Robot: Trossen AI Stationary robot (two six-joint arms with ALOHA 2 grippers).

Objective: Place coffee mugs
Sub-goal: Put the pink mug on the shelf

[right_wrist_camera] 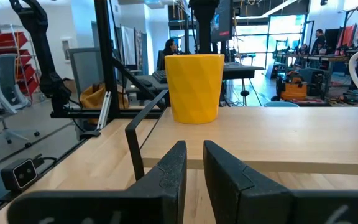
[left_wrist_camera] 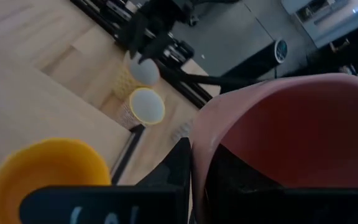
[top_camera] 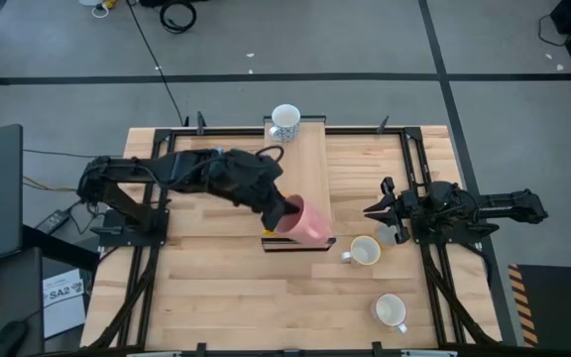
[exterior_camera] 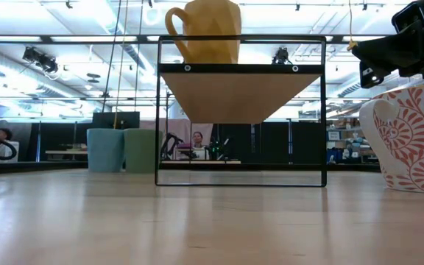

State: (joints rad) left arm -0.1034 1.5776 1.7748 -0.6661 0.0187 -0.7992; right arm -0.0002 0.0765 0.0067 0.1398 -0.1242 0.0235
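My left gripper (top_camera: 287, 211) is shut on a pink mug (top_camera: 308, 222), held over the near end of the raised wooden shelf (top_camera: 305, 159). A yellow mug (left_wrist_camera: 42, 168) stands on that shelf end just beside it. A white mug (top_camera: 285, 121) stands at the shelf's far end. Two cream mugs (top_camera: 365, 251) (top_camera: 392, 310) sit on the table to the right. A blue mug (exterior_camera: 105, 149) and a green mug (exterior_camera: 142, 149) stand behind the shelf frame in the low view. My right gripper (top_camera: 373, 211) waits at the right, its fingers a narrow gap apart and holding nothing. My left gripper has the pink mug by its wall at the rim (left_wrist_camera: 199, 140), with one finger (left_wrist_camera: 178, 177) outside and the other inside the mug. The fingers come slanting down from the table's left. The mug is tipped, its mouth toward the gripper, and is lifted clear of the shelf.
The shelf stands on a thin black frame (exterior_camera: 157, 110) with open room beneath. A red-patterned white mug (exterior_camera: 411, 140) looms close at the right of the low view. Black rails (top_camera: 419, 169) run along the table's sides.
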